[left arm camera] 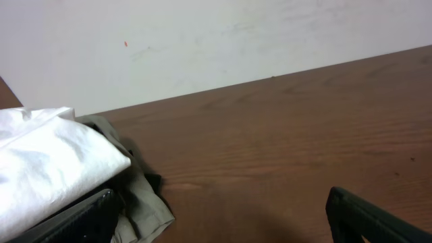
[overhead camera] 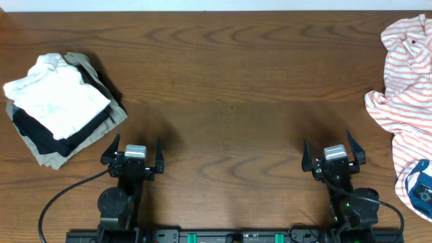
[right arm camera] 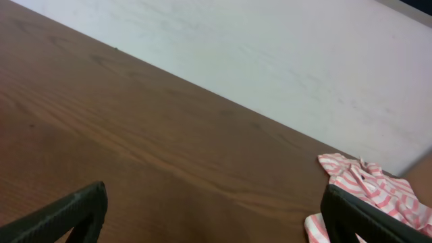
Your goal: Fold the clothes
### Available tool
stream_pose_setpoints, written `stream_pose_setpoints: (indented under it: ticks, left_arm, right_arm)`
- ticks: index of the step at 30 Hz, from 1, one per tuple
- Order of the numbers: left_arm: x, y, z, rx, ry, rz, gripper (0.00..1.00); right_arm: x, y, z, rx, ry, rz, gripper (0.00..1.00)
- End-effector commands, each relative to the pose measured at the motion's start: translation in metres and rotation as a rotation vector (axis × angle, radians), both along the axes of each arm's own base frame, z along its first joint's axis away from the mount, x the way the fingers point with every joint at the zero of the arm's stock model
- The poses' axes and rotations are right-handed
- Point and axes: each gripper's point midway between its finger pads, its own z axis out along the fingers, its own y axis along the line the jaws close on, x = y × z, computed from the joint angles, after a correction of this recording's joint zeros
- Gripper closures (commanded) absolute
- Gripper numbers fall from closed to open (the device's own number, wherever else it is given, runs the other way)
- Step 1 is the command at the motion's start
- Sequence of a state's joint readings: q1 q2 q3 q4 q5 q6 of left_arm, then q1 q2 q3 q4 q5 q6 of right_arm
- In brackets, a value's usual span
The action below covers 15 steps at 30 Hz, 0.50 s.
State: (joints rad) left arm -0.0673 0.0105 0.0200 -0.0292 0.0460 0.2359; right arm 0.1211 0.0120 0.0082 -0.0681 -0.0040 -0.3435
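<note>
Overhead, shirt: striped shirt [overhead camera: 405, 88] lay crumpled along the table's [overhead camera: 229, 81] right edge, from the far-right corner toward the near edge.
Long axis: ran along that edge; blue collar looked nearest the near edge.
Nearer arm: my right gripper [overhead camera: 327, 143]; shirt lay to its right.
Claws: right and left gripper [overhead camera: 138, 140] both wide, empty.

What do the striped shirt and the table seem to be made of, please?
The striped shirt looks like thin woven cotton, matte, crumpling in soft folds. The table looks like wood or wood-look laminate: brown, visible grain, slight sheen.
</note>
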Motion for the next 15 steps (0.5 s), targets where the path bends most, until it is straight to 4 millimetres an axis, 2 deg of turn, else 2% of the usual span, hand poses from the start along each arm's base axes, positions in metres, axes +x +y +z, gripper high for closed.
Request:
stream_pose_setpoints:
  ticks: [1,15]
  left_arm:
    - [-0.0008,0.0009,-0.0152,-0.001,0.046,0.006,0.02]
    - [-0.0008,0.0009,-0.0153,-0.001,0.046,0.006,0.02]
  right_arm:
    - [-0.0005,0.0031,0.0003,0.031,0.0,0.012,0.01]
    - [-0.0006,0.0035,0.0002,0.071,0.006,0.012,0.01]
